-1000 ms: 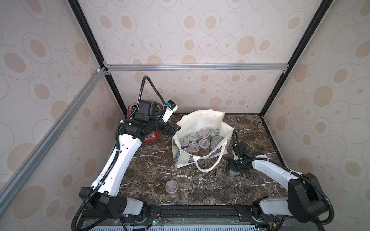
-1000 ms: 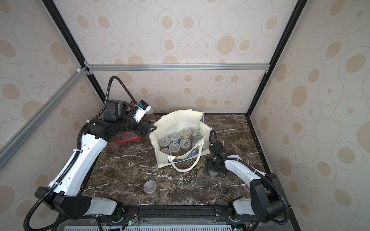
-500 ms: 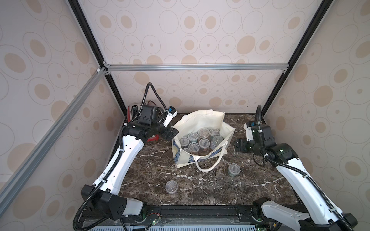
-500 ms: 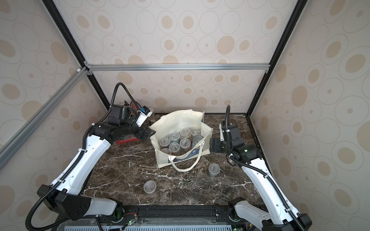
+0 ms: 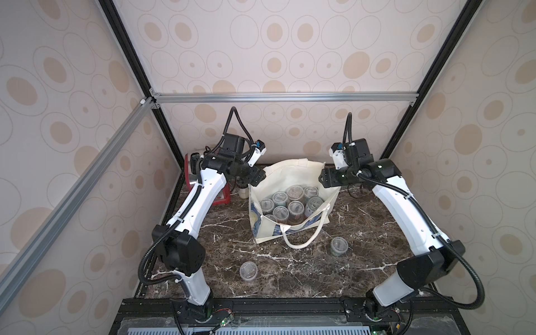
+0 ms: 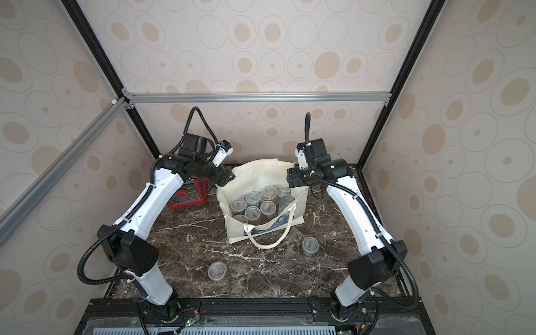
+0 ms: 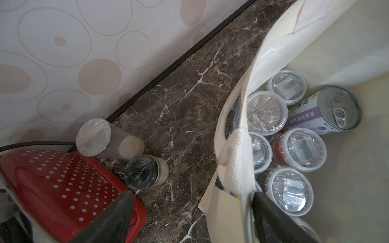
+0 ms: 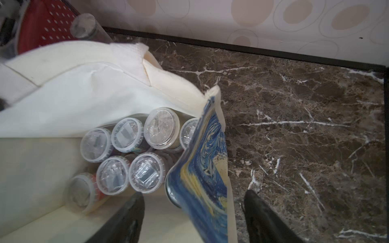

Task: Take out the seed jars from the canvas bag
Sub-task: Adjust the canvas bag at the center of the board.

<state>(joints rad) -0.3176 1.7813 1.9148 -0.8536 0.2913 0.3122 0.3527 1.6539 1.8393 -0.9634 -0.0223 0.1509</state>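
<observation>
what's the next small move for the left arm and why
Probably close the left tool on the canvas bag rim. Its open jaws already straddle the rim beside the handle, touching no jar, and many seed jars sit inside. Gripping there should steady the bag's mouth for the next pick.

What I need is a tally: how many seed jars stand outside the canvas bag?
2. One seed jar stands on the table toward the front, left-arm side; the other near the canvas bag, right-arm side. The bag may hide more.

light: even, soft | shadows: faint | right wrist: blurred (perhaps motion)
</observation>
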